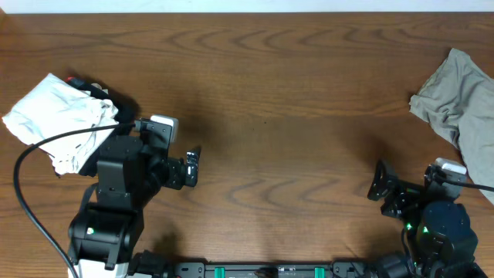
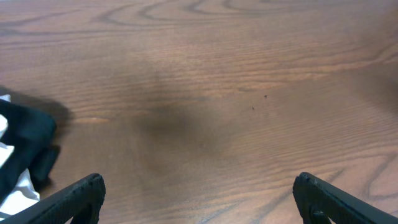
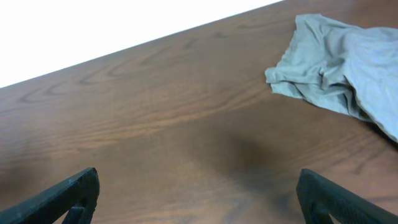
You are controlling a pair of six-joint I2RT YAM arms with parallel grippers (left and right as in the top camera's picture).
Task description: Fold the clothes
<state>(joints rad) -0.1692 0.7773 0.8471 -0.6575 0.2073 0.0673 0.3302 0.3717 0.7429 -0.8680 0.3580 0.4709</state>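
White shirt (image 1: 58,116) lay crumpled near the table's (image 1: 270,85) left edge, off to the left of the left gripper (image 1: 193,166) and not touching it. Black garment (image 1: 117,108) was bunched against the shirt's right side, partly hidden by the left arm. Red garment (image 1: 75,80) only peeked out at the pile's top, too small to make out. Khaki garment (image 1: 459,93) sat rumpled at the far right, cut off by the frame edge, beyond the right gripper (image 1: 380,181) and apart from it. Both grippers had jaws spread wide with nothing between them, over bare wood. Left wrist view caught only a blurred black-and-white corner of the pile at its left edge.
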